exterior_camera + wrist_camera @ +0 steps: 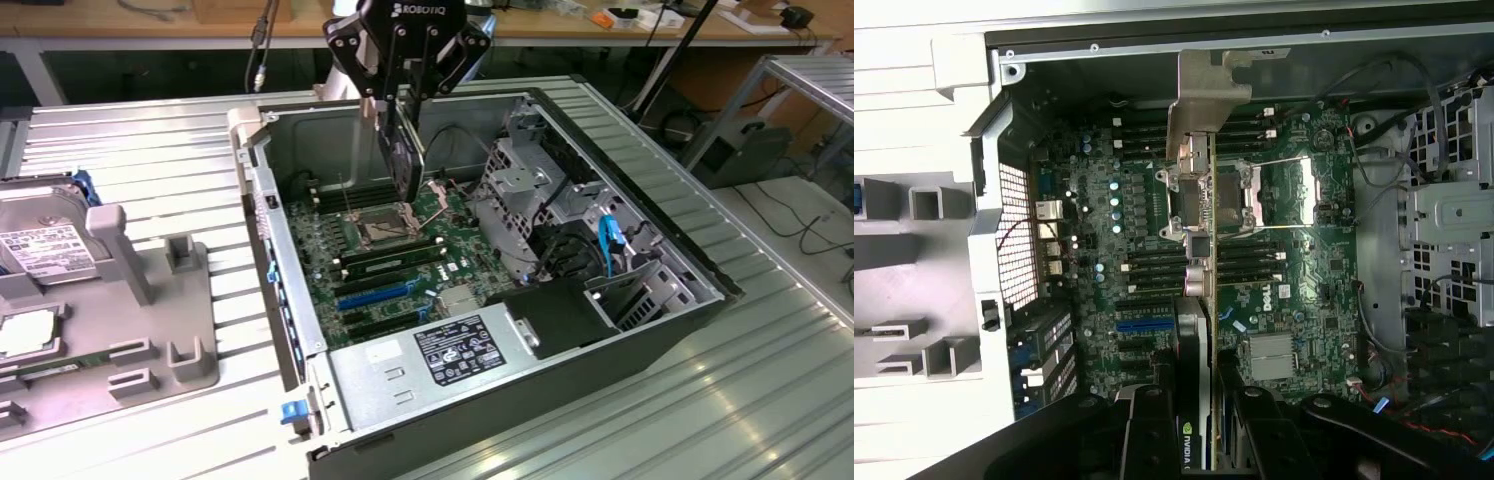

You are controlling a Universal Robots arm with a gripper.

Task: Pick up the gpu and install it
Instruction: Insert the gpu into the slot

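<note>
The gripper [400,98] is positioned above the open computer case [296,300] and is clenched on the gpu [407,160], grasping the card along its upper edge. The gpu hangs upright below the gripper, black face toward the exterior view's left, over the motherboard [320,240] inside the case. Its lower end is near the processor socket [380,228]; whether it touches the board cannot be determined. The card is not seated in a slot: the blue slot [374,295] lies apart from it, closer to the power supply [427,355], with the memory sticks [390,262] between the socket and that slot. In the wrist view the gpu [1192,340] is seen edge-on, clamped between the two black fingers [1146,430], one on each face of the card. From there the card runs out to its silver bracket [1206,95], which is at the end away from the fingers and appears in front of the case wall. The case lies on its side, open face up, on the ribbed metal bench [147,140]. A grey fixture [147,300] stands on the bench at the exterior view's left, well apart from the case. A hard drive [40,245] with a white label rests in it
</note>
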